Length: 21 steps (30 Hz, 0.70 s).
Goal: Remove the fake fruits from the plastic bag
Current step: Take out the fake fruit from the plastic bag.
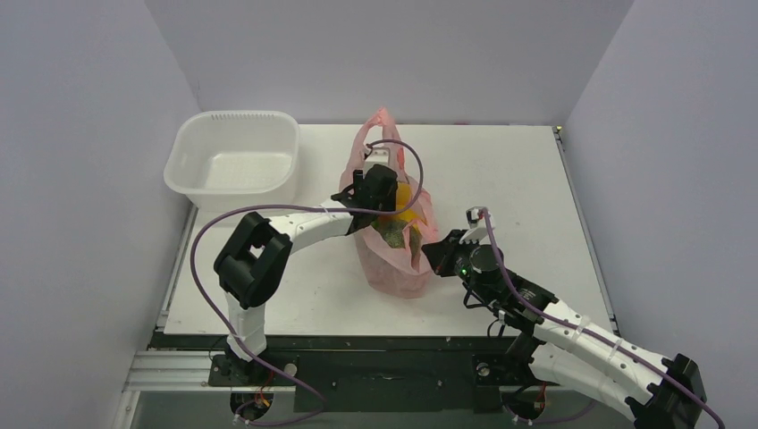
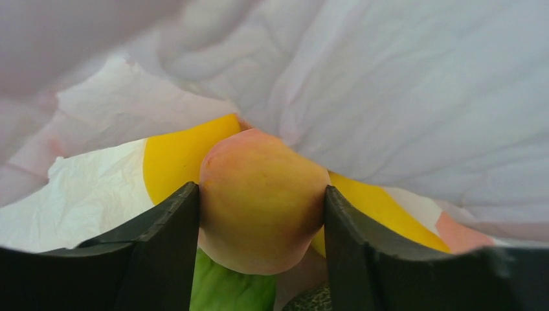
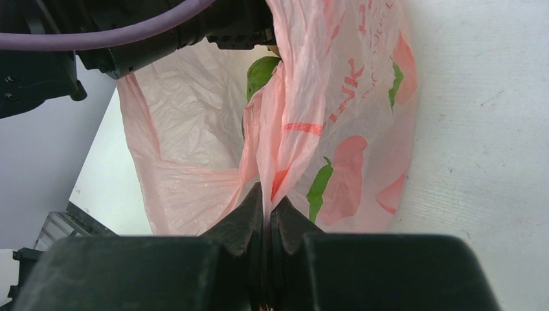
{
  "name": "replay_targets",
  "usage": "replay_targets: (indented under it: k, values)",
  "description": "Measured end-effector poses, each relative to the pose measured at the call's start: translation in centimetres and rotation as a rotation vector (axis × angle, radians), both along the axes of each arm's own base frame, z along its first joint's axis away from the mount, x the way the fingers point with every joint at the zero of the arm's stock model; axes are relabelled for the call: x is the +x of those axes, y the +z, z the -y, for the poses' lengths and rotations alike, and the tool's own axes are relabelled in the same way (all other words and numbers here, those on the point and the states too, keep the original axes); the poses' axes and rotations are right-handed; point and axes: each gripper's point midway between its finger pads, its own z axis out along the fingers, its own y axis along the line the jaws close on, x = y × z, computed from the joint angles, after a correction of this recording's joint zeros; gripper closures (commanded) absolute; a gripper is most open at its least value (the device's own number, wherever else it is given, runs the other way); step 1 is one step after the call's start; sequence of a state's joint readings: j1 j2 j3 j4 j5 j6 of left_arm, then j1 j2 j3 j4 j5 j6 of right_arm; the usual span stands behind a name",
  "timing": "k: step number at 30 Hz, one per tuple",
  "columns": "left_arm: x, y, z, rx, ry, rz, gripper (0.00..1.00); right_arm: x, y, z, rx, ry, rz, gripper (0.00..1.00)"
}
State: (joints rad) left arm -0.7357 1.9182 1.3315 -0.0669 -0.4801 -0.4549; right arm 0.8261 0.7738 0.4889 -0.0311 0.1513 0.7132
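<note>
The pink bag (image 1: pixel 393 246) stands near the middle of the white worktop (image 1: pixel 518 179), well clear of the right and far edges, with bare surface to its right; a white basin (image 1: pixel 234 161) sits at the far left corner, apart from the bag. Red lettering on the bag's side is creased and I can't read it whole; red and green fruit shapes are printed around it. The left arm (image 1: pixel 295 223) reaches across from the left, wrist dipped into the bag's mouth; the left fingers (image 2: pixel 188 214) are clamped on a peach-coloured fruit (image 2: pixel 259 201), with a yellow piece (image 2: pixel 171 162) behind it and a lime-green piece (image 2: pixel 226 288) below, all inside the bag. The right arm (image 1: pixel 572 326) stretches in low from the near right; the right fingers (image 3: pixel 256 217) are closed tight on a fold of the bag at its right side.
</note>
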Motion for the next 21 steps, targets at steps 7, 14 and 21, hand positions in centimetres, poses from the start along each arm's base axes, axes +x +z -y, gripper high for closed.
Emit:
replay_targets:
  k: [7, 14, 21]
  values:
    - [-0.9, 1.8, 1.3, -0.039, -0.076, -0.036, 0.87, 0.1, -0.2, 0.1, -0.008, -0.004, 0.0, 1.0]
    - [-5.0, 5.7, 3.0, -0.204, -0.213, -0.146, 0.94, 0.5, -0.2, 0.5, -0.028, -0.027, 0.014, 1.0]
    - [-10.0, 10.9, 3.1, -0.488, -0.3, -0.184, 1.0, 0.7, -0.2, 0.8, -0.036, -0.045, 0.02, 1.0]
